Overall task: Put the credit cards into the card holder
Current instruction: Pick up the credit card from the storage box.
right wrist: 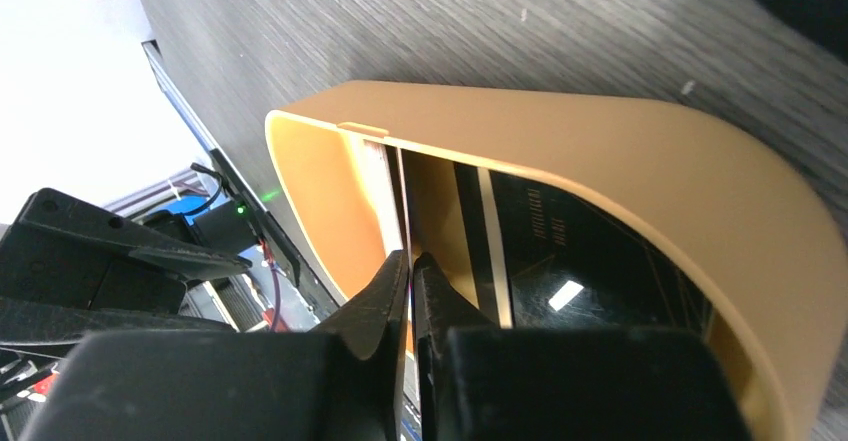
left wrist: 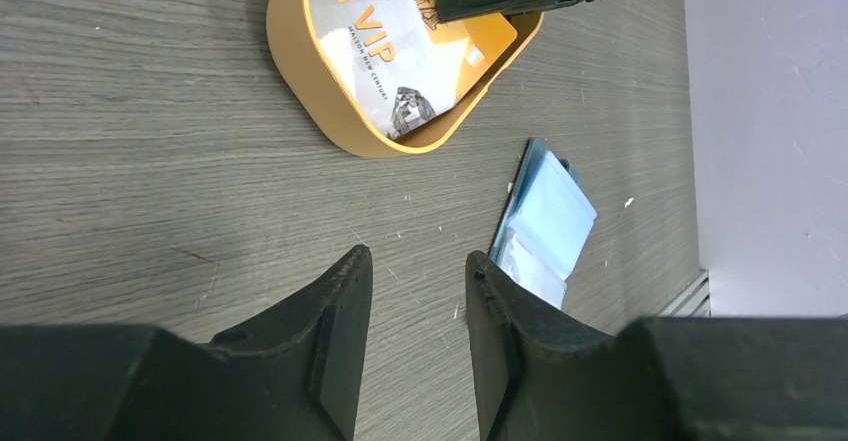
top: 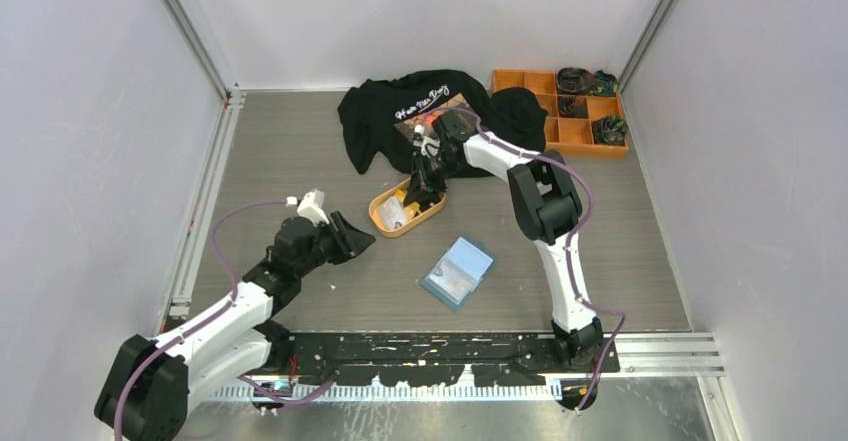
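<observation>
So the credit cards [left wrist: 385, 46] are piled in the orange tray [left wrist: 300, 71] around the middle of the tabletop [top: 300, 151]. The card holder [top: 458, 271] lies open a bit closer to the near edge. The right hand [right wrist: 410, 261] is down in the tray, pinched on the thin edge of one card [right wrist: 403, 201]. The left hand [left wrist: 418, 261] is spread and empty. Cards look light, stiff and slick, so I'd guess an edge pinch is the only way, and it could easily slip or twist.
</observation>
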You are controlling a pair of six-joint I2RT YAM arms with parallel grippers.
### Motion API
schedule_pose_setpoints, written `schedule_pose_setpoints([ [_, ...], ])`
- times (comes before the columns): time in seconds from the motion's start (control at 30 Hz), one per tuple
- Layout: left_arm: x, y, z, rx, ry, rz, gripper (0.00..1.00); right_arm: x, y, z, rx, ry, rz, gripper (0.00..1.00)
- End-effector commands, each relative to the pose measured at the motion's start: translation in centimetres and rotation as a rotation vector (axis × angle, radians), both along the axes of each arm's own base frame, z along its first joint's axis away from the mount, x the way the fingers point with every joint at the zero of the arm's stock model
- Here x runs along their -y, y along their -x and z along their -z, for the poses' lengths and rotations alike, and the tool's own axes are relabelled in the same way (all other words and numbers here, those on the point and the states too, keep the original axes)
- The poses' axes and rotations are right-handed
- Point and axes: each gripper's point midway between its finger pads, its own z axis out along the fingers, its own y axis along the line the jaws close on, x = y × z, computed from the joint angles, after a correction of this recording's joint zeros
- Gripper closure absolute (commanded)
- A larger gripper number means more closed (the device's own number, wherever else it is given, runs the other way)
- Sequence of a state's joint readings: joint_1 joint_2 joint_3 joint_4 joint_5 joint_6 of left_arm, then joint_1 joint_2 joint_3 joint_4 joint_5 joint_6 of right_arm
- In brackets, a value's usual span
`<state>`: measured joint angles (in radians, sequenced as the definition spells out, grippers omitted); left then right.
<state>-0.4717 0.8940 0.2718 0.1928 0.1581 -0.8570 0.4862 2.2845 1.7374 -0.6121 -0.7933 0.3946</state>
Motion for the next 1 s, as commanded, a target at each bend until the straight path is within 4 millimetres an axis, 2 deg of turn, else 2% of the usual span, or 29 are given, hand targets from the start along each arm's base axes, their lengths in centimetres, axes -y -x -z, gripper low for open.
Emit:
schedule_pose_setpoints([
  [0.0, 0.4, 0.1, -1.4, 0.039, 0.034, 0.017, 0.60, 1.0, -1.3, -3.1, 0.094, 0.001, 0.034, 0.91],
  [0.13, 0.8, 0.3, -1.9, 0.049, 0.079, 0.028, 0.57, 2.5, -2.0, -4.9, 0.146, 0.002, 0.056, 0.94],
  [0.23, 1.2, 0.4, -2.5, 0.063, 0.144, 0.029, 0.45, 3.8, -1.8, -6.2, 0.177, 0.000, 0.057, 0.96],
  [0.37, 2.1, 0.8, -3.3, 0.080, 0.244, 0.054, 0.27, 5.3, -1.0, -9.6, 0.235, -0.075, 0.042, 0.99],
  [0.47, 2.9, 1.0, -4.6, 0.120, 0.326, 0.089, 0.20, 6.3, 0.3, -12.5, 0.275, -0.169, 0.016, 0.99],
  [0.57, 4.0, 1.3, -6.5, 0.179, 0.393, 0.153, 0.20, 7.2, 2.9, -14.9, 0.294, -0.296, -0.028, 0.99],
  [0.63, 5.1, 1.8, -7.6, 0.230, 0.409, 0.201, 0.20, 7.9, 4.3, -16.1, 0.315, -0.357, -0.031, 0.99],
  [0.67, 5.9, 2.3, -8.2, 0.272, 0.411, 0.233, 0.21, 8.4, 5.3, -16.0, 0.312, -0.378, -0.028, 0.99],
  [0.8, 8.4, 4.1, -10.2, 0.410, 0.397, 0.309, 0.21, 9.9, 7.0, -18.7, 0.442, -0.450, -0.006, 0.99],
  [0.87, 9.1, 4.8, -11.0, 0.463, 0.402, 0.327, 0.21, 10.4, 8.3, -19.8, 0.511, -0.479, -0.015, 0.99],
  [0.97, 9.6, 5.5, -11.8, 0.514, 0.424, 0.335, 0.22, 10.9, 10.6, -20.2, 0.569, -0.512, -0.045, 0.99],
])
